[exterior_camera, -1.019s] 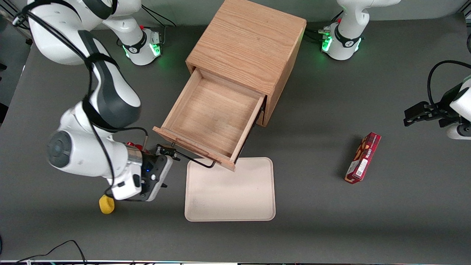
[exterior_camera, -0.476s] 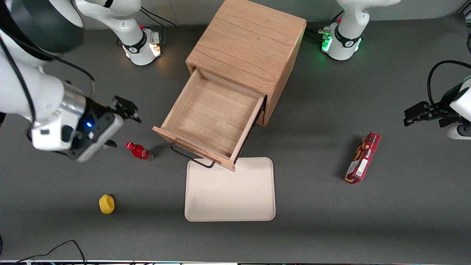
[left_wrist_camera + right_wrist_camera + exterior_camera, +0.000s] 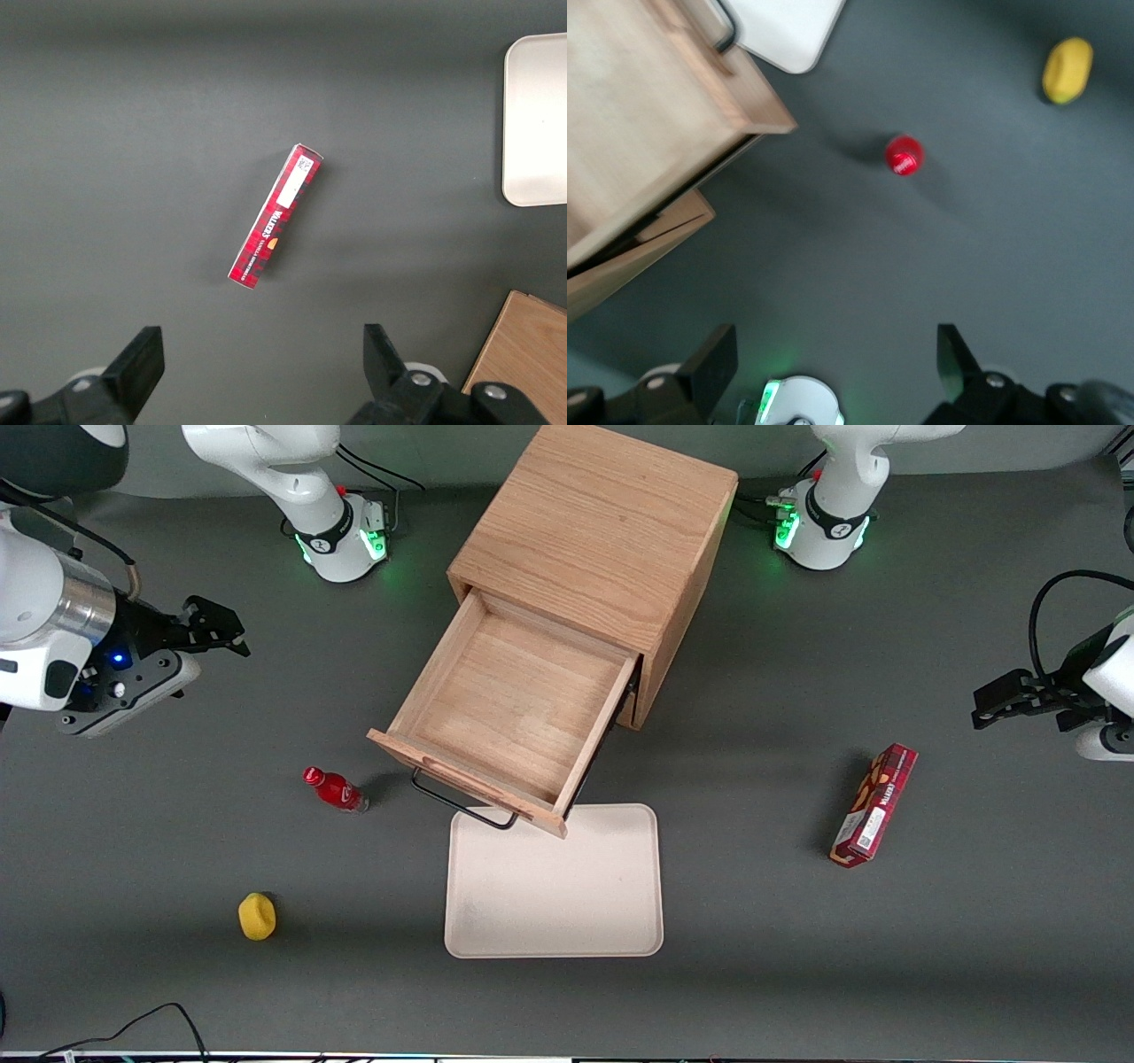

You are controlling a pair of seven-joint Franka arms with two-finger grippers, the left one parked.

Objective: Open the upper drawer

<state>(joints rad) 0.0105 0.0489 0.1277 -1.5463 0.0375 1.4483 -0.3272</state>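
The upper drawer (image 3: 514, 713) of the light oak cabinet (image 3: 602, 531) stands pulled far out, its tray empty, its black wire handle (image 3: 461, 806) hanging over the tray's edge. It also shows in the right wrist view (image 3: 647, 115). The lower drawer is hidden under it. My right gripper (image 3: 217, 629) is open and empty, raised high at the working arm's end of the table, well away from the handle. In the right wrist view its fingers (image 3: 718, 363) stand wide apart over bare table.
A small red bottle (image 3: 335, 788) stands on the table beside the drawer front. A yellow object (image 3: 257, 917) lies nearer the front camera. A cream tray (image 3: 554, 881) lies in front of the drawer. A red box (image 3: 874, 804) lies toward the parked arm's end.
My right gripper let go of the drawer handle, rose and swung away from the cabinet toward the working arm's end. The drawer stays open and still.
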